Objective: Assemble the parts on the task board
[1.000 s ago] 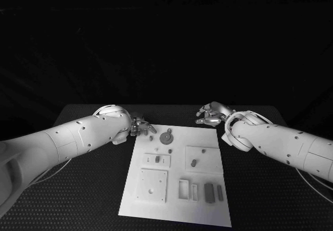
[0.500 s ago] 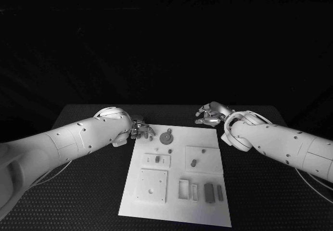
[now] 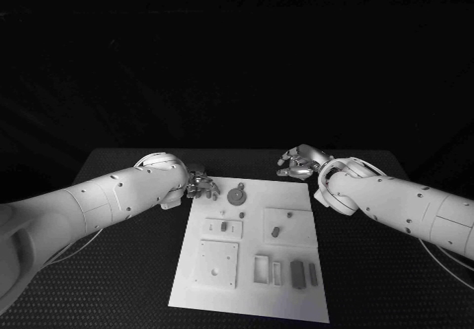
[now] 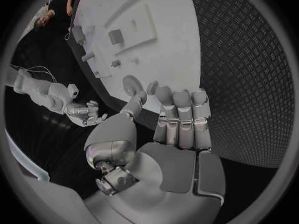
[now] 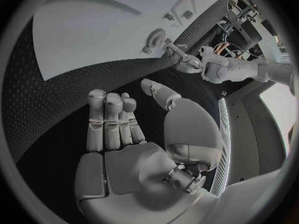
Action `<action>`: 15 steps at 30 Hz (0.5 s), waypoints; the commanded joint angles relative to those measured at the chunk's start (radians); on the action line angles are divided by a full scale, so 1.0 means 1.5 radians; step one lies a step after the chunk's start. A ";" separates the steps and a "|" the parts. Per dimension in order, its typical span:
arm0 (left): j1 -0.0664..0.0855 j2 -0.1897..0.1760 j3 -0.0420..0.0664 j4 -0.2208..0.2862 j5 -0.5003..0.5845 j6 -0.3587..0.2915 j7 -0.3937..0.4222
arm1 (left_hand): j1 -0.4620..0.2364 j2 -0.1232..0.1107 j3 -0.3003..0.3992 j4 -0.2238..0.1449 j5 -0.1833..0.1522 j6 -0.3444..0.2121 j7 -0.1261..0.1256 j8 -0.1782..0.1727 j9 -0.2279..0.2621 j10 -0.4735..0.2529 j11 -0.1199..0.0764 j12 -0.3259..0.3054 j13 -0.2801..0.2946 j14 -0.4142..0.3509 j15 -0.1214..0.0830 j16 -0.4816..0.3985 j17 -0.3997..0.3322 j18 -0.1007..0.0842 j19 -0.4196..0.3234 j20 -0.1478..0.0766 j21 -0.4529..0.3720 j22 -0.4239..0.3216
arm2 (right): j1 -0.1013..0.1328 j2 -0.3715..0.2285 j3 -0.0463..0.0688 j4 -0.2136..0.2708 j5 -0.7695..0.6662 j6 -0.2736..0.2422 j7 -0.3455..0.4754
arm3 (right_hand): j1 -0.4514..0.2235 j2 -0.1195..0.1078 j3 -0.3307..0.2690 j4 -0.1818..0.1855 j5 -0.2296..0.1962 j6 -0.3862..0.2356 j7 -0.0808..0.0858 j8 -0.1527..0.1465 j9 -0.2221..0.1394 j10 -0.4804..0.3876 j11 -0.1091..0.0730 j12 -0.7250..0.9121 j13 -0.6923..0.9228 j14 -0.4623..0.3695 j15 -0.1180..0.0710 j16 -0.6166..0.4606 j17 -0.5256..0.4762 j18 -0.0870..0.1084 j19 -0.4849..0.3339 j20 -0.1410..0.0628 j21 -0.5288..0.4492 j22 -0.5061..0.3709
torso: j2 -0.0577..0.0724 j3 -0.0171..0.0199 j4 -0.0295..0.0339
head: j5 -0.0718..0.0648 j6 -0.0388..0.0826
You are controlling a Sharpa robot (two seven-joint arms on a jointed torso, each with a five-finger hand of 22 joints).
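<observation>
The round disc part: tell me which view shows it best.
The head view: the round disc lies unobstructed at the task board's far end. The left wrist view shows it beyond the left hand; the right wrist view shows it small, distorted.

You're looking at a robotics lab: black textured table (image 3: 118,274), dark backdrop, white task board (image 3: 252,301), cabled equipment beyond the edge.

Dim, colourless light (black backdrop), wrist views fisheye-bent

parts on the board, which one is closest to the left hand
The small block at the far end of the task board, just beside the left hand. The other parts lie further from that hand.
</observation>
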 commanded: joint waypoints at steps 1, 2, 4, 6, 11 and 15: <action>0.000 0.002 0.000 0.000 0.004 0.015 0.008 | 0.009 -0.001 -0.003 -0.001 -0.002 0.005 0.001 0.004 -0.001 0.003 -0.001 0.004 0.001 -0.001 -0.004 0.005 0.001 -0.014 -0.003 -0.065 0.002 0.005 | 0.000 0.001 0.000 0.000 -0.003 0.002 0.003 | -0.003 0.000 0.000 -0.003 0.002 0.015 0.009 0.001 -0.001 -0.073 0.011 0.003 -0.001 -0.004 0.000 0.003 -0.001 0.030 0.001 -0.003 -0.003 0.012 | 0.000 0.0001 -0.0001 | 0.000 0.000; 0.000 0.002 0.000 -0.001 0.005 0.015 0.008 | 0.009 -0.001 -0.004 -0.001 -0.002 0.005 0.001 0.004 -0.001 0.003 -0.001 0.004 0.001 -0.001 -0.004 0.005 0.001 -0.014 -0.003 -0.065 0.002 0.005 | 0.000 0.001 0.000 0.000 -0.003 0.003 0.003 | -0.003 0.000 0.000 -0.003 0.002 0.015 0.009 0.001 -0.001 -0.073 0.011 0.003 -0.001 -0.004 0.000 0.003 -0.001 0.030 0.001 -0.003 -0.003 0.012 | 0.000 0.0002 -0.0002 | 0.001 0.000; 0.000 0.003 0.000 -0.001 0.005 0.017 0.008 | 0.009 -0.002 -0.005 -0.001 -0.003 0.005 0.001 0.004 -0.001 0.003 -0.001 0.004 0.001 -0.001 -0.004 0.005 0.001 -0.014 -0.003 -0.065 0.002 0.005 | 0.000 0.001 0.000 0.000 -0.003 0.003 0.003 | -0.003 0.000 0.000 -0.003 0.002 0.015 0.009 0.001 -0.001 -0.073 0.011 0.003 -0.001 -0.004 0.000 0.003 -0.001 0.030 0.001 -0.003 -0.003 0.012 | 0.000 0.0002 -0.0003 | 0.001 0.000; 0.000 0.003 0.000 -0.001 0.005 0.019 0.008 | 0.010 -0.002 -0.005 -0.001 -0.003 0.005 0.001 0.004 -0.001 0.003 -0.001 0.004 0.001 -0.001 -0.004 0.005 0.001 -0.014 -0.003 -0.064 0.002 0.005 | 0.000 0.001 0.000 0.000 -0.003 0.003 0.003 | -0.004 0.000 0.000 -0.003 0.002 0.015 0.009 0.001 -0.001 -0.073 0.011 0.003 -0.001 -0.004 0.000 0.003 -0.001 0.030 0.001 -0.003 -0.003 0.012 | 0.000 0.0003 -0.0001 | 0.001 -0.001; 0.000 0.004 0.000 -0.003 0.019 0.021 0.009 | 0.013 -0.002 -0.007 -0.001 -0.004 0.005 0.001 0.004 -0.002 0.003 -0.001 0.004 0.001 -0.001 -0.004 0.005 0.001 -0.014 -0.003 -0.065 0.001 0.005 | 0.000 0.002 0.000 0.001 -0.003 0.003 0.003 | -0.004 0.000 0.000 -0.003 0.002 0.015 0.009 0.001 -0.001 -0.073 0.011 0.003 -0.001 -0.004 0.000 0.003 -0.001 0.030 0.001 -0.003 -0.003 0.012 | 0.000 0.0000 0.0002 | 0.001 -0.001; 0.000 0.003 0.000 -0.007 0.030 0.024 0.010 | 0.024 0.000 -0.005 -0.002 -0.004 0.004 0.002 0.004 -0.002 0.003 -0.001 0.003 0.001 -0.002 -0.004 0.004 0.001 -0.014 -0.003 -0.065 0.001 0.006 | 0.000 0.004 0.000 0.001 -0.003 0.003 0.004 | -0.004 0.000 0.000 -0.003 0.002 0.015 0.009 0.001 -0.001 -0.073 0.011 0.003 -0.001 -0.004 0.000 0.003 -0.001 0.030 0.001 -0.003 -0.003 0.012 | 0.000 0.0001 -0.0002 | 0.001 -0.001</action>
